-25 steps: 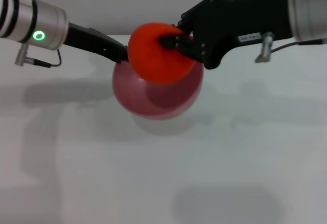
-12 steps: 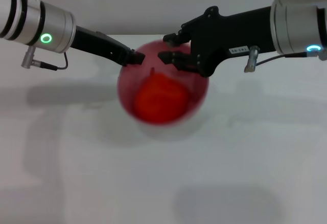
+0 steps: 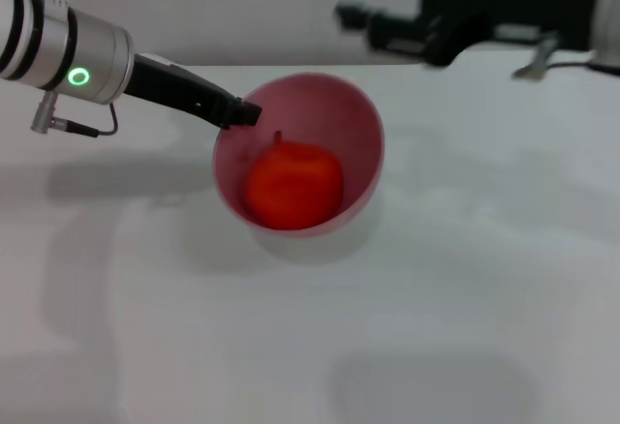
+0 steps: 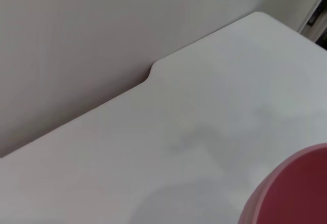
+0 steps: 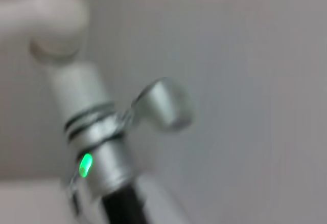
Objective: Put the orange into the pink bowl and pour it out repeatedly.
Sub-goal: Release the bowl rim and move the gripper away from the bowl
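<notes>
Looking down from our head camera, here is the lineup.

Orange (image 3: 292, 188): we see it sitting inside the pink bowl, low against the bowl's floor, its tiny dark stem pointing up toward the far wall.

Pink bowl (image 3: 366, 129): we hold it above the white table (image 3: 310, 327), mouth tipped a little toward us, so we see right in. In our left wrist view only a curved slice of its rim (image 4: 291, 191) shows at the corner.

Left arm: we reach in from the left side, forearm angled down and inward, green ring light glowing on the silver wrist.

Left gripper (image 3: 237, 112): its black tip is right at the bowl's left rim and looks pinched onto that edge, fingers together on the wall.

Right arm: we hold it high at the far right, well above and behind the bowl, stretched across the top of the head view.

Right gripper (image 3: 356, 17): its fingers stand apart, holding nothing, clear of bowl and fruit.

Right wrist view: we catch the left arm's silver wrist (image 5: 99, 147) and green lamp.
</notes>
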